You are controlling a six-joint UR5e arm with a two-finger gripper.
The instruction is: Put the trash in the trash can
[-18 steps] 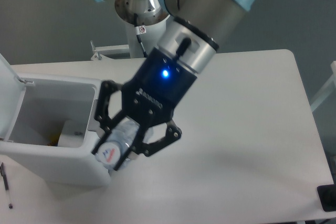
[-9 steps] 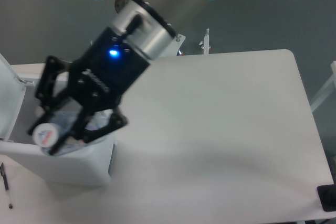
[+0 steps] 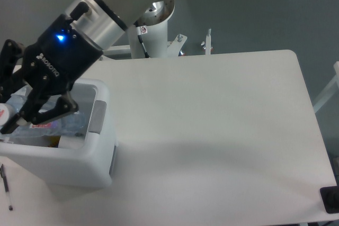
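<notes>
My gripper [image 3: 10, 115] hangs over the open top of the trash can [image 3: 74, 165], a white boxy bin at the table's left edge with a grey patch [image 3: 97, 118] on its rim. The jaws are shut on one piece of trash, a clear plastic bottle [image 3: 53, 124] with a red-blue label. It lies tilted between the fingers [image 3: 50, 110], its white cap at the far left of the frame, over the bin's opening. A white piece [image 3: 71, 142] lies inside the bin below it; I cannot tell whether it is the packet.
The robot's base column [image 3: 153, 30] stands behind the table's back edge. A pen [image 3: 5, 183] lies on the table left of the bin. A black object [image 3: 330, 199] sits at the front right corner.
The gripper has carried the bottle left and up, from beside the bin's front right corner to over its opening. The bin's lid no longer shows behind the arm.
</notes>
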